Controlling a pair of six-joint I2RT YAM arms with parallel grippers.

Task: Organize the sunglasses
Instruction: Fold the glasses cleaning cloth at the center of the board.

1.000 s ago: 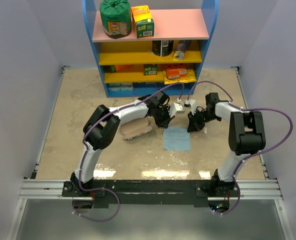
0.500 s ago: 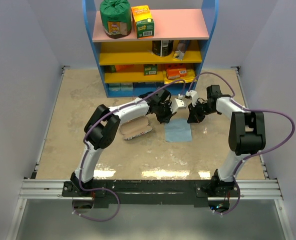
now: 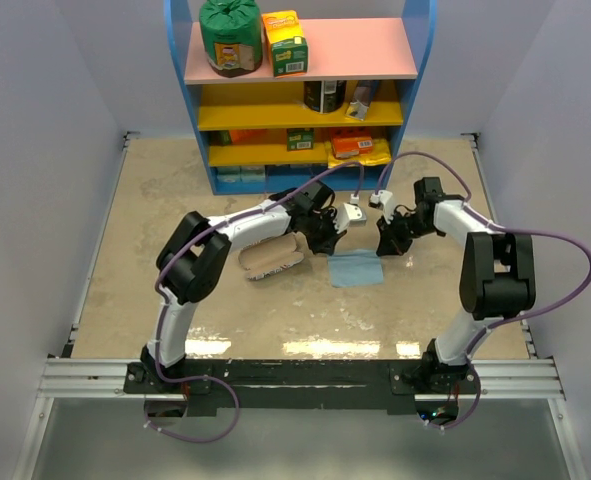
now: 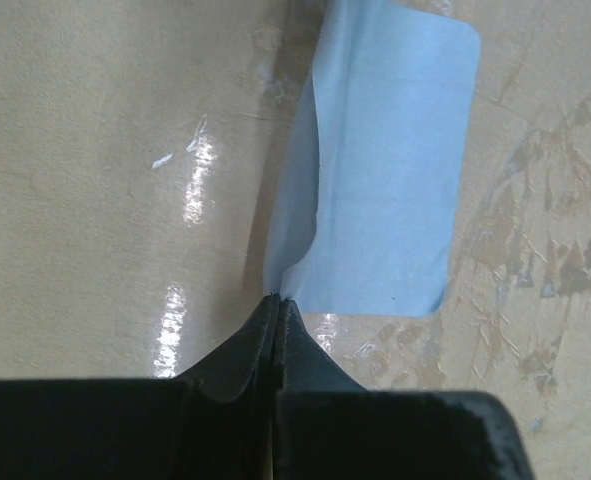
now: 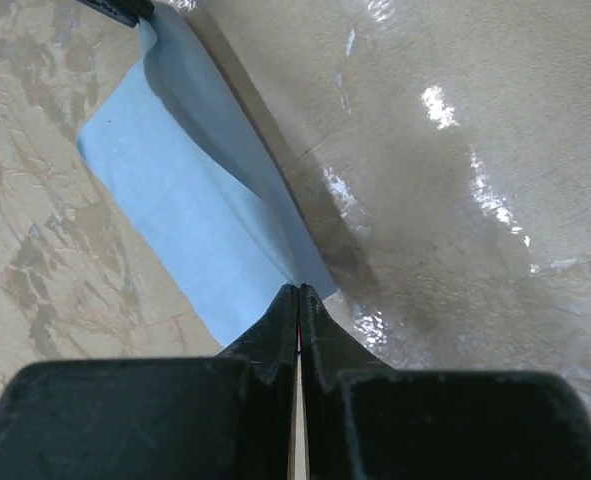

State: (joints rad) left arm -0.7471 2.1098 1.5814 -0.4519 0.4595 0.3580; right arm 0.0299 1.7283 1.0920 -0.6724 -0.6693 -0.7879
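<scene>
Sunglasses show in no view, and the open case is empty; left gripper and right gripper each pinched tight on a blue cloth corner, so folding and stowing it likely remain.

Top cam's up high behind the arms, looking down over the whole bench toward the far-edge shelf. Wrist cams look down close past the left hand and right hand, and all three views share the blue cloth.

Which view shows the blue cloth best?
Left wrist: most of the cloth shows large, one edge raised in the shut left gripper. Right wrist shows most of it too, pinched at a corner by the right gripper. Top external shows it only small.
</scene>
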